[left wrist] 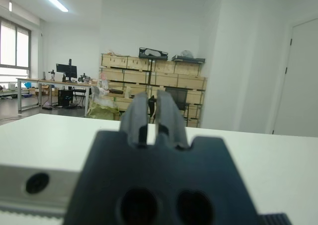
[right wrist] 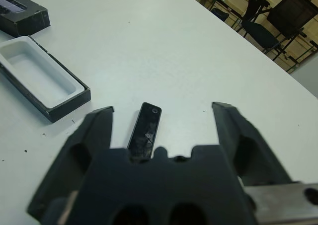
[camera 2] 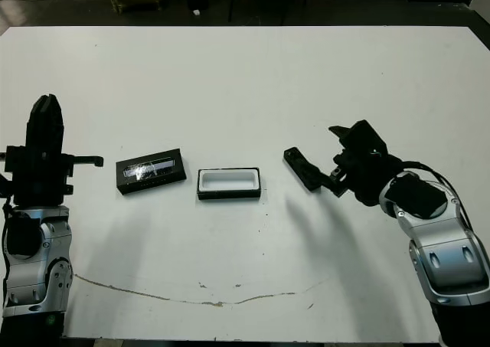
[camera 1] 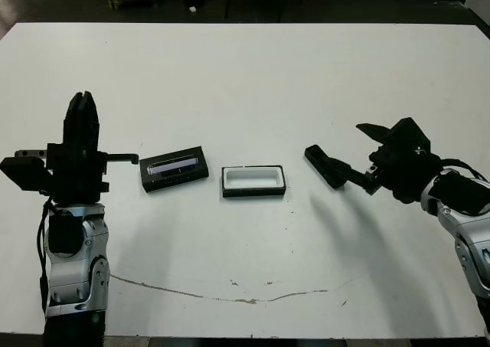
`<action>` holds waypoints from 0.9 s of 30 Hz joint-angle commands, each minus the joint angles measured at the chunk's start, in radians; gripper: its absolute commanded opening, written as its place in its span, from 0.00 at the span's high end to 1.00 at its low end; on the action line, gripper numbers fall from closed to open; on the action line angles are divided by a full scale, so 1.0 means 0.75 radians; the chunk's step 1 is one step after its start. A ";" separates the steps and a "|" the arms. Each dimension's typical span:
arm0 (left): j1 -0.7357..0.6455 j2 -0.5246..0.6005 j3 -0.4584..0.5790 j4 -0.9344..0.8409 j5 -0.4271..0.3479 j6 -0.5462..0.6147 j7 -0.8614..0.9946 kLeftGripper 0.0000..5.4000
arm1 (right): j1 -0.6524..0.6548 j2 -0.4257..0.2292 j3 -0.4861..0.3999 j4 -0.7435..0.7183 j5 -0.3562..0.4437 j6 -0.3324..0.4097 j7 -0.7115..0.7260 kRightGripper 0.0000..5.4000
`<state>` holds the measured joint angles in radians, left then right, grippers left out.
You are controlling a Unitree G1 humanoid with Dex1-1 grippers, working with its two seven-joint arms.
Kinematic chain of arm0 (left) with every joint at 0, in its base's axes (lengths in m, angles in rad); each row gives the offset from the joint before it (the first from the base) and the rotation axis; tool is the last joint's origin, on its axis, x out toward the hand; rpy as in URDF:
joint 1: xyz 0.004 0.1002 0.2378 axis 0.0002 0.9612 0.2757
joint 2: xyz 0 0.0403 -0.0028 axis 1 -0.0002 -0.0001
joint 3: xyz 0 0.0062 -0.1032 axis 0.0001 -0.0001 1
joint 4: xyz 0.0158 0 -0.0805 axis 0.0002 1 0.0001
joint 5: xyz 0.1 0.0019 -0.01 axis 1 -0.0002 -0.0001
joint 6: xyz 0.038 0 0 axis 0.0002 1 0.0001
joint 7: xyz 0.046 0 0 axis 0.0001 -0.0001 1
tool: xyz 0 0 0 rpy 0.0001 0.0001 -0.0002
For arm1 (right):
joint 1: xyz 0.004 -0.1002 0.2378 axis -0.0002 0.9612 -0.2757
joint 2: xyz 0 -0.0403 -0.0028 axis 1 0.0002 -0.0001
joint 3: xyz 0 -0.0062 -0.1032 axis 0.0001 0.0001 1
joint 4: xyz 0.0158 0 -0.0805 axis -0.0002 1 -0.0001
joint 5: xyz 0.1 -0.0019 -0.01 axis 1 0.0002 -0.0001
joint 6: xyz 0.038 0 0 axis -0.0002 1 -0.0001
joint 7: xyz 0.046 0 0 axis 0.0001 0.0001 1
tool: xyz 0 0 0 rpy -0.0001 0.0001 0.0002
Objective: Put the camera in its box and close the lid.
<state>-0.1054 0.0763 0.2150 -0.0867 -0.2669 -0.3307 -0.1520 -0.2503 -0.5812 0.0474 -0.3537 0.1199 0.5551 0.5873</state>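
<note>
A: Left to right, quick. Your left tool (camera 1: pixel 80 106) is raised over the bench (camera 1: pixel 253 71) at the far left, fingers pressed together, holding nothing.

B: Then the lid?

A: Yes, the lid (camera 1: pixel 174 168) lies flat, window up, just beside the box (camera 1: pixel 253 181) at its 9 o'clock. The box is open, white lining showing, nothing in it.

B: Camera?

A: The camera (right wrist: pixel 145 133) lies on the bench at the box's 3 o'clock, near it but apart. Your right tool (right wrist: pixel 161 120) is spread wide around it, not yet touching as far as I can tell.

B: Risks?

A: The bar sits nearer one finger (right wrist: pixel 89 135) than the other. If you close like that, I'd expect that finger to hit first and skid or spin the camera. It's slim too, so a high pinch could slip off. Center up, then drop low. Later, a tilted camera in the box would stop the lid from seating.
</note>
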 commanded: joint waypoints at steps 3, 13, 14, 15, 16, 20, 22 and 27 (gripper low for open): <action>0.029 0.000 0.000 0.013 -0.002 0.010 -0.002 1.00 | -0.003 -0.024 0.033 0.032 -0.016 0.034 0.018 0.00; 0.023 0.003 0.003 0.038 0.000 -0.015 -0.016 1.00 | 0.000 0.014 0.050 0.051 -0.001 0.102 -0.008 0.00; 0.022 0.003 0.003 0.040 0.002 -0.018 -0.016 1.00 | 0.001 0.016 0.050 0.052 0.002 0.107 -0.009 0.00; 0.022 0.004 0.002 0.042 0.007 -0.021 -0.016 1.00 | 0.003 0.018 0.050 0.055 0.001 0.103 -0.009 0.00; 0.022 0.003 0.002 0.042 0.000 -0.018 -0.018 1.00 | 0.007 0.020 0.051 0.060 0.000 0.091 -0.007 0.00; 0.024 0.001 0.000 0.037 -0.014 -0.008 -0.022 1.00 | 0.027 0.028 0.059 0.072 -0.015 0.045 -0.015 0.00; 0.024 0.005 0.001 0.044 -0.004 -0.023 -0.024 1.00 | 0.035 0.036 0.061 0.075 -0.016 0.039 -0.025 0.00; 0.024 0.004 0.002 0.045 0.000 -0.023 -0.017 1.00 | 0.049 0.070 0.058 0.089 -0.005 0.060 -0.054 0.00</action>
<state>-0.1055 0.0764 0.2151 -0.0660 -0.2769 -0.3519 -0.1684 -0.2319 -0.5371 0.0868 -0.2994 0.1174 0.5848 0.5549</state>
